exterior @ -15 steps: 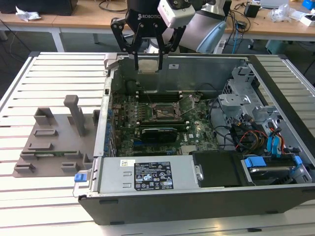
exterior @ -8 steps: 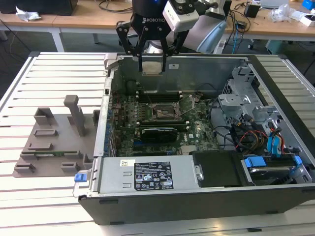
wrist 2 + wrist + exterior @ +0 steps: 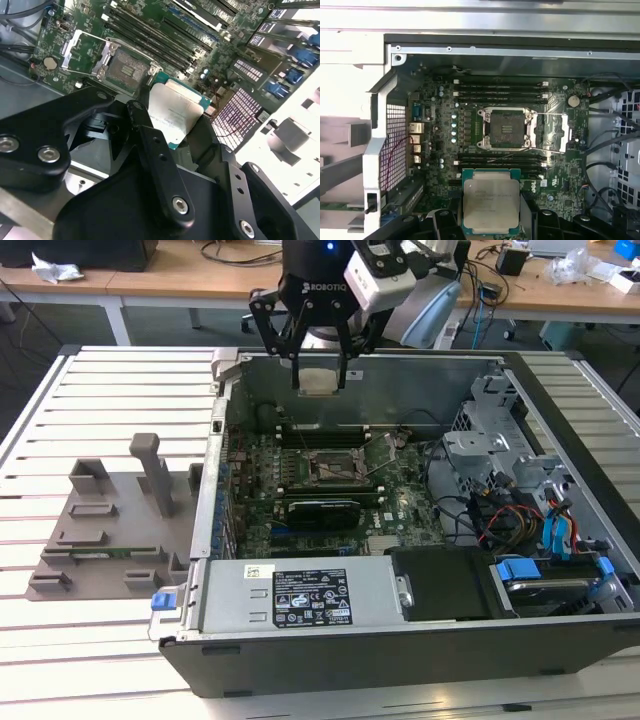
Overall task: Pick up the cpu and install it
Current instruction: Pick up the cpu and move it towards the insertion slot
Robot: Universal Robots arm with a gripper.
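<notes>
Gripper [image 3: 320,383] at upper centre of the exterior view, fingers clamped on opposite edges of the cpu [image 3: 320,376]. Chip hangs in the air above the open computer case [image 3: 400,665], well clear of the board. Silver top faces the first wrist view's camera [image 3: 491,202]. Socket [image 3: 506,129] sits bare, load plate [image 3: 553,132] swung aside. Judgement: the carry wants a level chip, edges squared to the socket frame, corner marks matched, a straight descent, and no sideways drag across the pins.
</notes>
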